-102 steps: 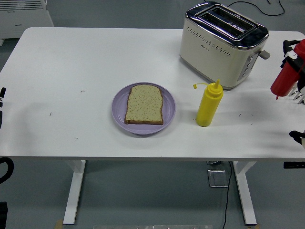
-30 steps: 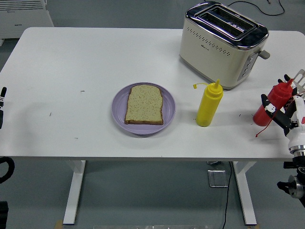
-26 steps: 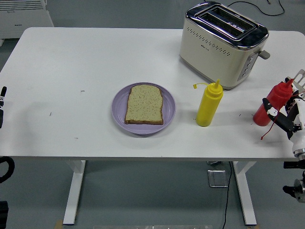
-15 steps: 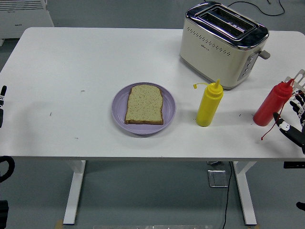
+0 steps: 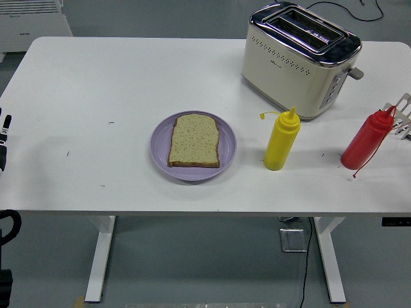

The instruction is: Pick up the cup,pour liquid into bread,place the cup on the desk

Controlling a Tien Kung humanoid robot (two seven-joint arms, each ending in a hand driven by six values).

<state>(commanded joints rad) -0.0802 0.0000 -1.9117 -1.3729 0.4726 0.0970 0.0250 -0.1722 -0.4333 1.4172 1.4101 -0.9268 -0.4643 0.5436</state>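
A red squeeze bottle [image 5: 365, 141] stands free on the white table [image 5: 96, 83] near its right edge, tilted a little, with its cap strap hanging to the tabletop. No hand touches it. A slice of bread [image 5: 194, 140] lies on a purple plate [image 5: 160, 138] at the table's middle. Between the two stands a yellow squeeze bottle [image 5: 282, 140], upright. Only a sliver of my left arm [image 5: 3, 138] shows at the left edge, far from the bottles. My right hand is out of the picture.
A cream and chrome toaster [image 5: 298, 58] sits at the back right, behind the yellow bottle. A white slotted object [image 5: 401, 109] pokes in at the right edge, just behind the red bottle.
My right hand brought the red bottle down onto the table, let go of it, and withdrew out of the picture to the lower right. The bottle now stands alone.
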